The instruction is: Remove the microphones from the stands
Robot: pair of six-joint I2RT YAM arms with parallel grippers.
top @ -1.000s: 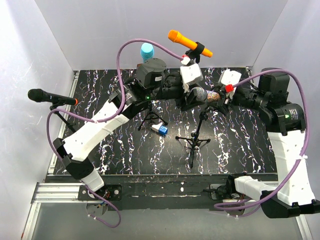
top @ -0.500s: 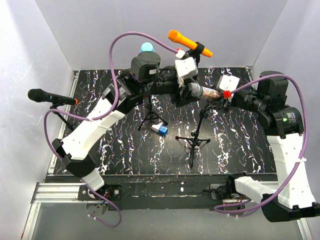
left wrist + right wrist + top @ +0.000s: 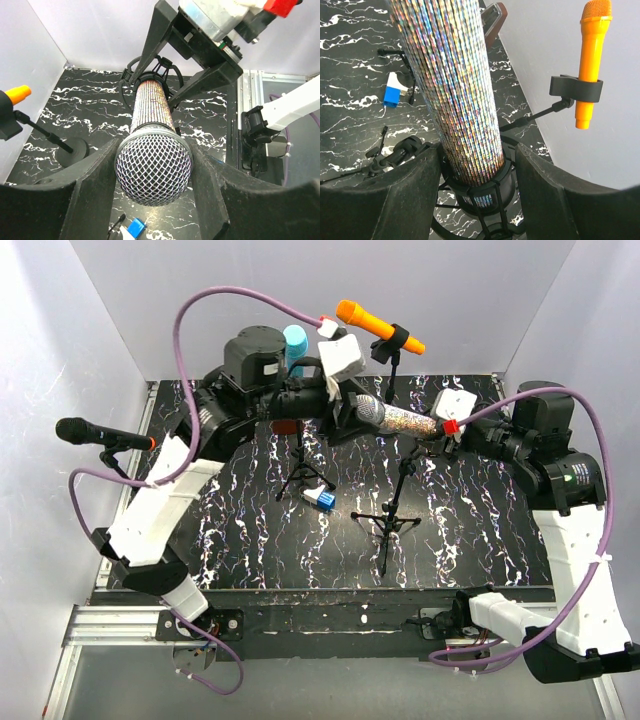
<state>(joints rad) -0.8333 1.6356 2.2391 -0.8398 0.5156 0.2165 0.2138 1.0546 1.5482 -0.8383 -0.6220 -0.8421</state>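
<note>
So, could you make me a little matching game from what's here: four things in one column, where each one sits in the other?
1. glittery microphone with silver mesh head
2. orange plastic microphone
3. slim black microphone
4. small blue-and-white block

A. lying on the black marbled table
B. in a black holder near the back wall
C. held up beside the left wall
D. head between the left end effector's fingers

Pairs: 1-D, 2-B, 3-C, 4-A.

The right end effector grips the glittery microphone's black ring mount.
</note>
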